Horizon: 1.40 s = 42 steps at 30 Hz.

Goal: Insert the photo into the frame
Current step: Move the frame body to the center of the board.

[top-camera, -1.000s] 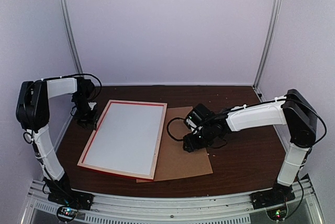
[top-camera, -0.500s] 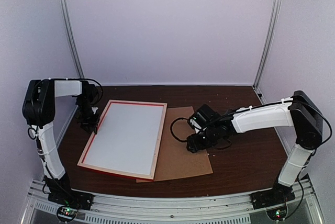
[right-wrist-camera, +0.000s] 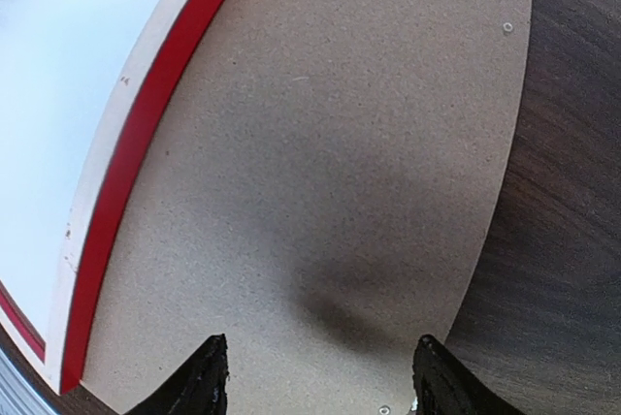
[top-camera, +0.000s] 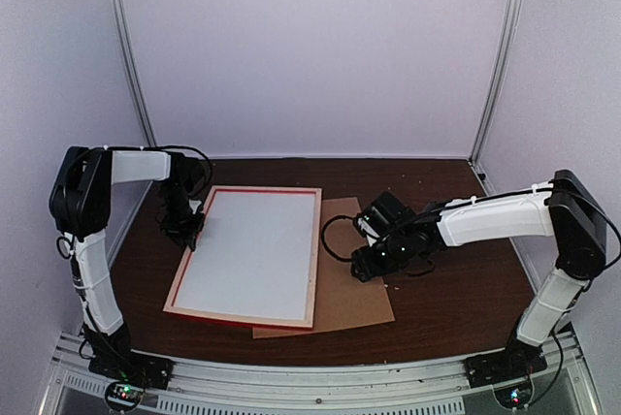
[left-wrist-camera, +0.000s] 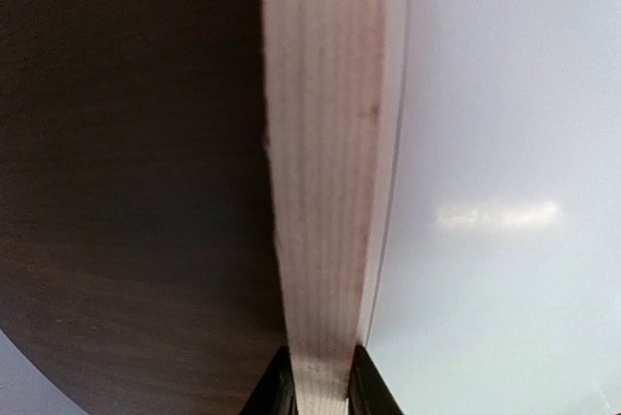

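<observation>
Frame (top-camera: 315, 255) has swung squarer, left gripper (top-camera: 189, 231) now clenched on its wooden rail; right gripper (right-wrist-camera: 315, 376) hangs released above the backing board (right-wrist-camera: 369, 143), so loading nears

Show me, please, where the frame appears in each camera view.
Top external: the frame lies left of centre on the table, partly over the brown board.
Left wrist: its pale wooden rail runs up the middle, held in the left pincer.
Right wrist: its red edge crosses the left side.
Shared landmark: the dark table.
</observation>
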### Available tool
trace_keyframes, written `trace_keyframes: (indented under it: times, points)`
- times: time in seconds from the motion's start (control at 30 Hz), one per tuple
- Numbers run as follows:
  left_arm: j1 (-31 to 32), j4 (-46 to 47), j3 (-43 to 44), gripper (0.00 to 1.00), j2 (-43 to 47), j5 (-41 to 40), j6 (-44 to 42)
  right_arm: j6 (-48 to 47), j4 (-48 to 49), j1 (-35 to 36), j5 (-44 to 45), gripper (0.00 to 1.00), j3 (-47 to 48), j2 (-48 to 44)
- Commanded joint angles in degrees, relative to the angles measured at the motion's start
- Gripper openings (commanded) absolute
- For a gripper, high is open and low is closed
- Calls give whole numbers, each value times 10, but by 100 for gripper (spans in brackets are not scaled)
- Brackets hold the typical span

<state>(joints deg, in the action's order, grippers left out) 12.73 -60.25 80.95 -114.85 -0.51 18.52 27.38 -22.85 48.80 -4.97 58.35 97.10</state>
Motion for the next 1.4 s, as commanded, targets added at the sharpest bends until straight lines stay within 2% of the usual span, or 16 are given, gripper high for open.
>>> trace_keyframes:
  times: [0.0,0.13,0.4,0.57,0.8,1.37]
  points:
    - [71,50,-12,19,-2,62,49,5,-22,-16,29,65,-15,-32]
    - [118,58,21,17,-16,72,65,-1,-37,-37,40,65,-26,-54]
    - [118,68,44,10,-7,73,78,3,-45,-66,42,65,-49,-78]
    - [90,79,34,8,25,94,80,7,-38,-67,37,65,-57,-78]
    - [9,66,15,7,81,118,39,6,-31,-68,31,65,-59,-71]
    - [-114,-66,60,8,63,-93,-111,-7,-7,-68,-7,66,-19,-10]
